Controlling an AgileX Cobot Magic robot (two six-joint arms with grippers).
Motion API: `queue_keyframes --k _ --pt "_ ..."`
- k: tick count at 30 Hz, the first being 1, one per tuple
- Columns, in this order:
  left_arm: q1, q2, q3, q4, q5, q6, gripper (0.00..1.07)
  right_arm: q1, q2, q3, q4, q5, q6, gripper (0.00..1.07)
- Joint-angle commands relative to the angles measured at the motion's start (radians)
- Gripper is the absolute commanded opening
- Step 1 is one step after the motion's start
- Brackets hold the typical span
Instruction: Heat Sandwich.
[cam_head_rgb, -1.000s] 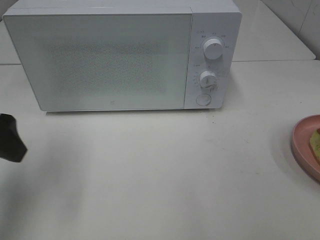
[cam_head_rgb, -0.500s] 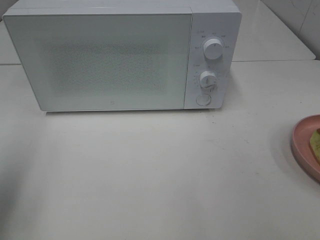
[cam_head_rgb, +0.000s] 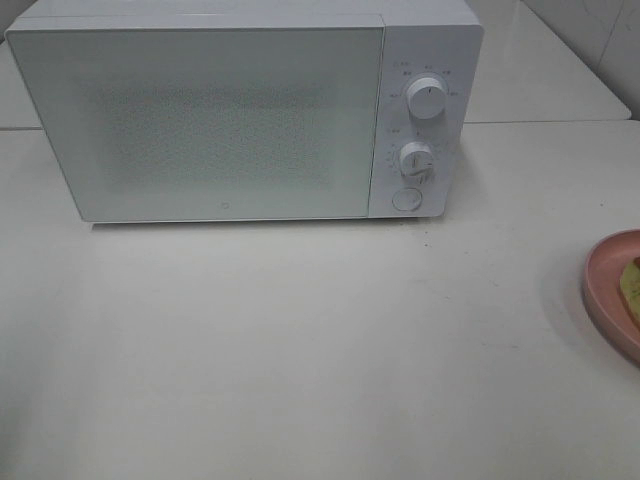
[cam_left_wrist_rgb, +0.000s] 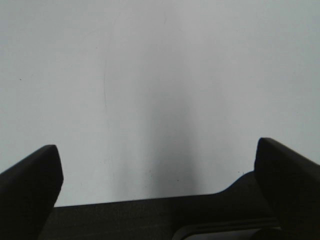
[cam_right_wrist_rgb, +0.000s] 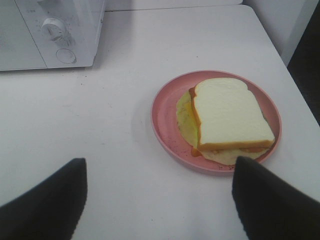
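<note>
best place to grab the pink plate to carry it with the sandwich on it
Probably take the pink plate by its bare raised rim on the side facing the right hand, coming in low. The sandwich lies flat and covers the plate's middle and right, so that left rim is free.

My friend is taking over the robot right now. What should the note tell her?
Left gripper: open, empty, over bare table. It is out of the high camera's view.
Right gripper: open, empty, near the pink plate, not touching it.
Sandwich: lies on the pink plate, at the right edge of the table, right of the microwave.
Microwave: door shut.
Done: nothing that shows; the sandwich is not yet picked up.
Left: open the door, put the sandwich inside, shut the door, start the heating.
</note>
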Motion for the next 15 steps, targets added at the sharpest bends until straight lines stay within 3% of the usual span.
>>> queue_keyframes --k 1,15 --pt "0.001 -0.085 0.040 -0.007 -0.016 0.000 1.01 -0.007 -0.027 0.000 -0.003 -0.009 -0.007 0.76" --pt "0.000 -0.308 0.043 -0.006 -0.015 -0.007 1.01 -0.007 -0.027 0.000 -0.003 -0.009 -0.007 0.76"
